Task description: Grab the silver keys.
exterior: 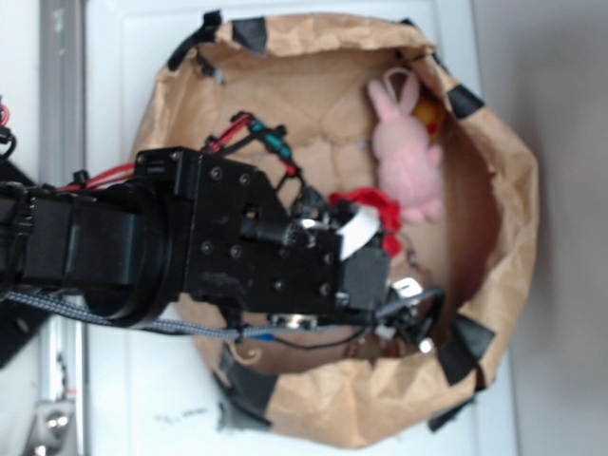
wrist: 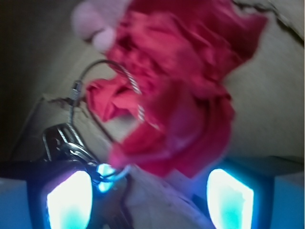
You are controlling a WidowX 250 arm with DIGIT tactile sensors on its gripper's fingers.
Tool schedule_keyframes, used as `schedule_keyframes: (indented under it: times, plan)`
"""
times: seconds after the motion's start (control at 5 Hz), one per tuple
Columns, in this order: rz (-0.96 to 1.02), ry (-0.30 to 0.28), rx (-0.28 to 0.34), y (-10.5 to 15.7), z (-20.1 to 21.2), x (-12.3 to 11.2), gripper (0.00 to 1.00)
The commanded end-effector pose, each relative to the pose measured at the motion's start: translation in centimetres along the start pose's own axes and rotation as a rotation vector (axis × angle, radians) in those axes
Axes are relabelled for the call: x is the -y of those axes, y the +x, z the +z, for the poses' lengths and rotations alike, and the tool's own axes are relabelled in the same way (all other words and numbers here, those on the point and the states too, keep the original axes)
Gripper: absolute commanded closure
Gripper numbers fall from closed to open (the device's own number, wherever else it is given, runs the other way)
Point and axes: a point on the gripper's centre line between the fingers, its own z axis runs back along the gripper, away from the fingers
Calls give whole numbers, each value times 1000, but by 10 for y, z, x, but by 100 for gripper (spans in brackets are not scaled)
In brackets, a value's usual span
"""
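While tool (wrist: 150,200) hangs with fingers spread, gripping nothing, red rosette (wrist: 176,90) fills gap; silver keys (wrist: 64,140) sit beside left finger, on paper bag (exterior: 494,171) floor. Risk: closing pinches fabric only, keys slip.

Lab test rig: taped paper bin (exterior: 503,237), white bench (exterior: 123,57).

Black arm (exterior: 190,237) over paper-lined bowl (exterior: 494,190), pink bunny (exterior: 407,152)
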Motion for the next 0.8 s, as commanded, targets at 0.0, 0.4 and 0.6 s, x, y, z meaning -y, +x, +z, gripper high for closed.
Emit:
schedule_keyframes:
  times: [0.0, 0.4, 0.6]
  plan:
    - [35, -38, 1, 3, 27, -5, 0]
    - [93, -13, 20, 3, 16, -1, 0]
    - [109, -7, 34, 4, 9, 5, 0]
